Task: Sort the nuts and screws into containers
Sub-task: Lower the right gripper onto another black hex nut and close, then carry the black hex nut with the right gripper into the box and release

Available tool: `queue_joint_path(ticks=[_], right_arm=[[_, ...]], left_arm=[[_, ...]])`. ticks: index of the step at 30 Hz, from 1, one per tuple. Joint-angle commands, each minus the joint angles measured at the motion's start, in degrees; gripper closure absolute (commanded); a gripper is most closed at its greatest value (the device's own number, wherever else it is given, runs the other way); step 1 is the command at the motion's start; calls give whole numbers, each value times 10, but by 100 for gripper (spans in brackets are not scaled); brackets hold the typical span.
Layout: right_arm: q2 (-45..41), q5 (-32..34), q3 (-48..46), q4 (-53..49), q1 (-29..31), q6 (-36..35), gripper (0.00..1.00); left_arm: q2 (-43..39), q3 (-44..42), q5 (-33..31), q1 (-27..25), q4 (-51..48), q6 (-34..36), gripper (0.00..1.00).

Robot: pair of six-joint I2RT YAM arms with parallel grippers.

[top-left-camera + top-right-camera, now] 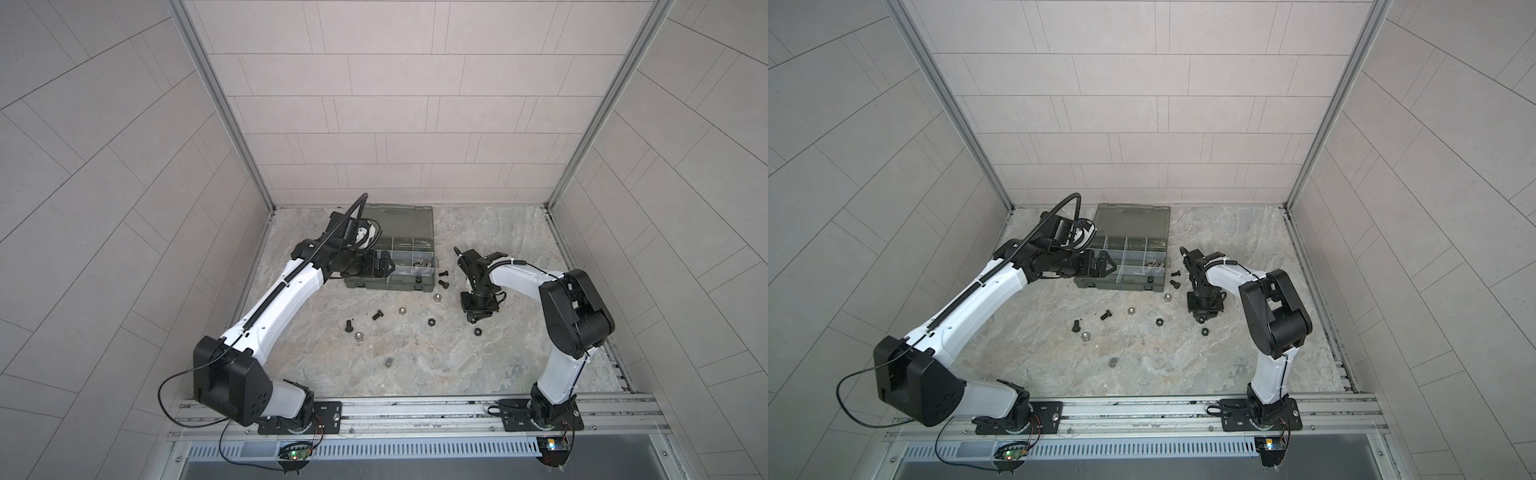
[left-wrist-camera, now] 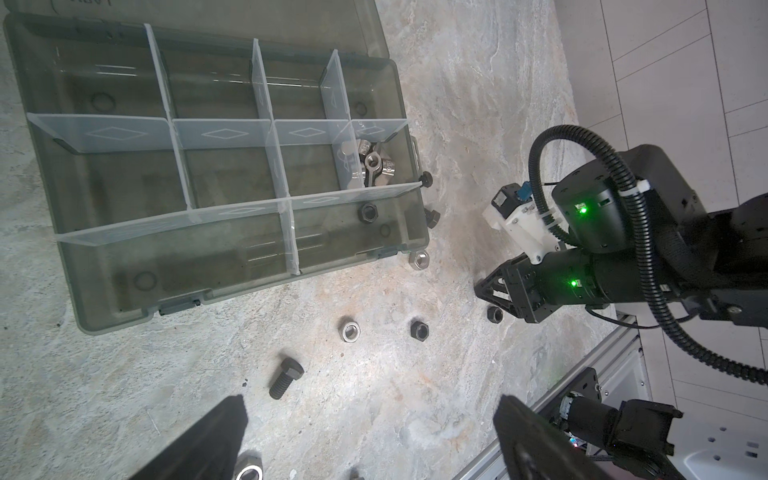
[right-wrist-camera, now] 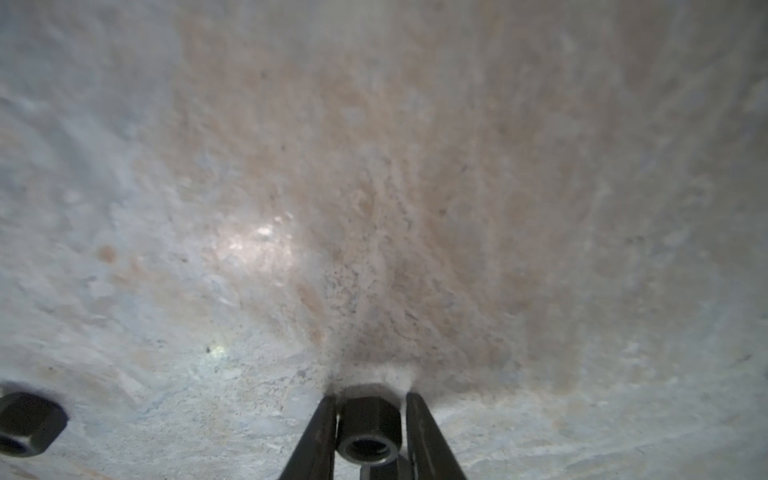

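**Eleven pieces out, two cells started**

We judge the sort to be at an early stage. The organizer case lies open at centre frame in both top views, and only two of its containers hold anything. One cell at the case's right end has a heap of silver wing nuts, too tangled for us to count. The cell beside it holds one black hex nut. We see no screws in any cell.

On the worktop we count four black bolts: two just right of the case and two below it, left of centre. We also count four silver hex nuts scattered below the case. Two loose black nuts lie right of centre.

A third black nut sits on the worktop between the jaws of the right gripper. The jaws stand close on either side of it, and we cannot tell whether they pinch it yet.

The left gripper hangs over the left end of the case, jaws wide apart and empty.

All eleven loose pieces remain to be binned, the bolts in a cell of their own.
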Motion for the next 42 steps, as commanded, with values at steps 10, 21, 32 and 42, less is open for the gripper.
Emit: queue_joint_path(ticks=[10,21,32,42], right_arm=[[-11,-3,-13,-11,-1,15,80],[5,-2,144,-79,21,13,83],[138,-13,378,-127,57,4,83],[232,-26,494,-148,74,6,83]], left_arm=[[-5,-2,0,-3,-15,10,0],[3,18,-17,-2,-26,30,0],[1,29,-35,1,-41,51,0],[-3,38,-50,4,-62,71,0]])
